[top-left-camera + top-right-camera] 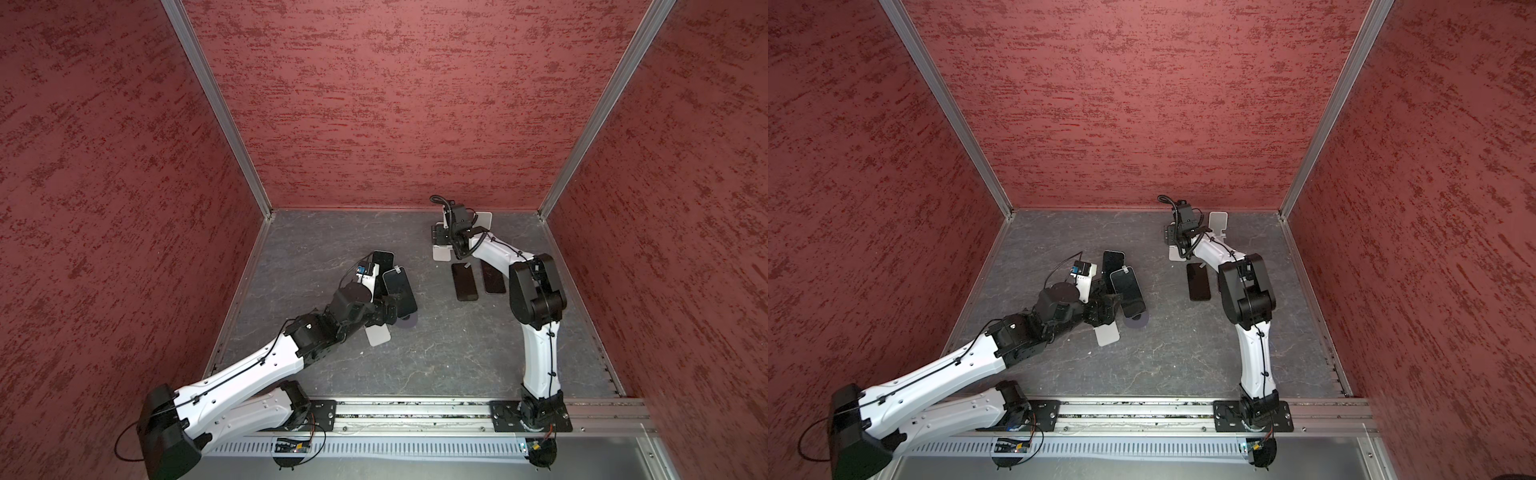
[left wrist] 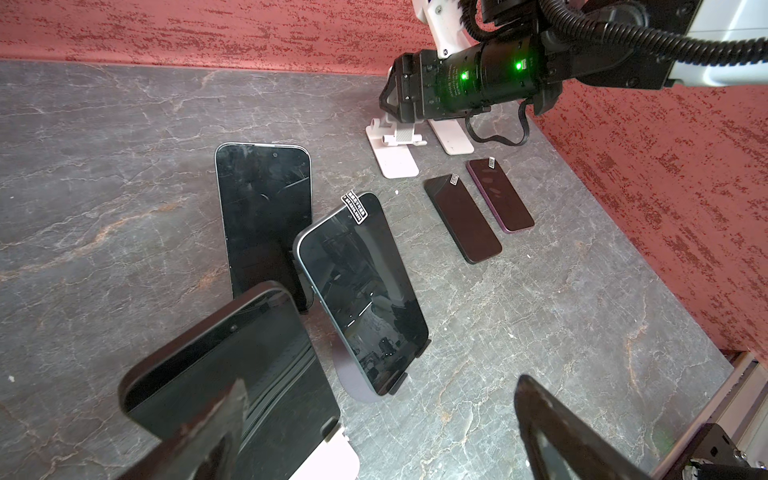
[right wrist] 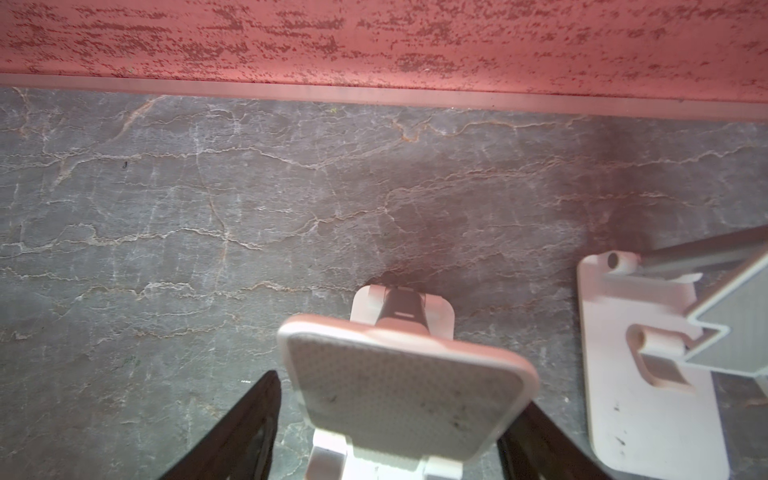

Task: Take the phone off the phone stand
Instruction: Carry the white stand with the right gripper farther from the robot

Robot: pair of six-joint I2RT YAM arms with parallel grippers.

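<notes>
Three dark phones lean upright on stands by my left gripper point(image 2: 382, 386). The nearest phone point(image 2: 228, 374) rests on a white phone stand point(image 2: 332, 457) and lies against one of my open fingers point(image 2: 199, 440). A second phone point(image 2: 361, 291) sits on a purple stand point(image 2: 353, 378); a third phone point(image 2: 264, 216) stands behind. Nothing lies between the left jaws. At the back, my right gripper point(image 3: 403, 390) is open around the plate of an empty white stand point(image 3: 374, 361), with a gap on one side.
Two phones point(image 1: 464, 280) point(image 1: 493, 278) lie flat on the grey table beside the right arm. A second empty white stand point(image 3: 648, 395) is close to the right gripper. The red back wall point(image 3: 374, 41) rises just beyond the stands.
</notes>
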